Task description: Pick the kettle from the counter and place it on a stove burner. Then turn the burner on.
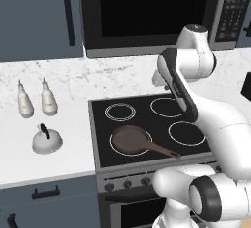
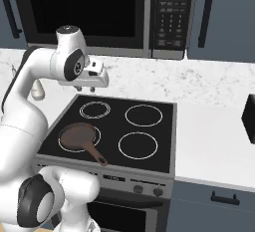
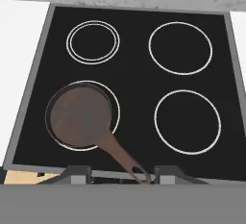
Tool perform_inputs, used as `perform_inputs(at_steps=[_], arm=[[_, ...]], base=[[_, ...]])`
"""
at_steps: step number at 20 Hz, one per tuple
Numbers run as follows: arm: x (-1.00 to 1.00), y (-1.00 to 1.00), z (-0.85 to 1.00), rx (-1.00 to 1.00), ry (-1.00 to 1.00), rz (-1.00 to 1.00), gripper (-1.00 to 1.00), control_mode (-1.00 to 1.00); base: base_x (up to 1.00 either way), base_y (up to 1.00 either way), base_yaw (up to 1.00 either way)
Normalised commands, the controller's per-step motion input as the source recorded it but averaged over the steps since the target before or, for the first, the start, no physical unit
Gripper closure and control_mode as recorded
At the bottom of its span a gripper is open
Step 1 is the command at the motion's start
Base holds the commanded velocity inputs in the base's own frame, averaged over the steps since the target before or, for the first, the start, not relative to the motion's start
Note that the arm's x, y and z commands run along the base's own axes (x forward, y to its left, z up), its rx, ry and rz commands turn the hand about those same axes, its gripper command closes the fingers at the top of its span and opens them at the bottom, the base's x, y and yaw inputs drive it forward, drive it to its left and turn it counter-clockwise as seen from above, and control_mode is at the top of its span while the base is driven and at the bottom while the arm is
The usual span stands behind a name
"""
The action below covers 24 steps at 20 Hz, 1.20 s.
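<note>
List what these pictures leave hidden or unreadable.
- Gripper: in the hand view just its fingertips clear the bottom edge; in the left base view the arm covers it.
- Knobs: markings too small; the right ones sit behind the arm.
- Microwave buttons: too small to read.
- Dark object: cut by the right edge.

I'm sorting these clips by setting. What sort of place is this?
A rendered home kitchen, most likely: a black glass stove with a pan, a microwave above, and a kettle on the counter.

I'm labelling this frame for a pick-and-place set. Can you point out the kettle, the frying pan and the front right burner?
kettle (image 1: 47, 141): left base view, on its silvery dome.
frying pan (image 3: 80, 116): hand view, middle of its brown bowl.
front right burner (image 3: 188, 122): hand view, black glass inside its ring.
</note>
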Motion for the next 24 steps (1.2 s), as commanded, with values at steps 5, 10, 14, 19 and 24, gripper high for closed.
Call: perform_inputs(at_steps=[5, 10, 14, 19, 24], arm=[[0.00, -0.01, 0.00, 0.00, -0.01, -0.01, -1.00, -1.00], [-0.15, 0.89, 0.00, 0.08, -0.20, -0.02, -1.00, -1.00], [-0.39, 1.00, 0.00, 0.01, -0.29, -0.01, -1.00, -1.00], [-0.47, 1.00, -0.07, 0.00, -0.25, 0.00, -1.00, -1.00], [-0.54, 1.00, -0.24, 0.00, -0.18, 0.00, -1.00, -1.00]], base=[[0.00, 0.00, 0.00], [0.00, 0.00, 0.00], [0.00, 0.00, 0.00], [0.00, 0.00, 0.00], [0.00, 0.00, 0.00]])
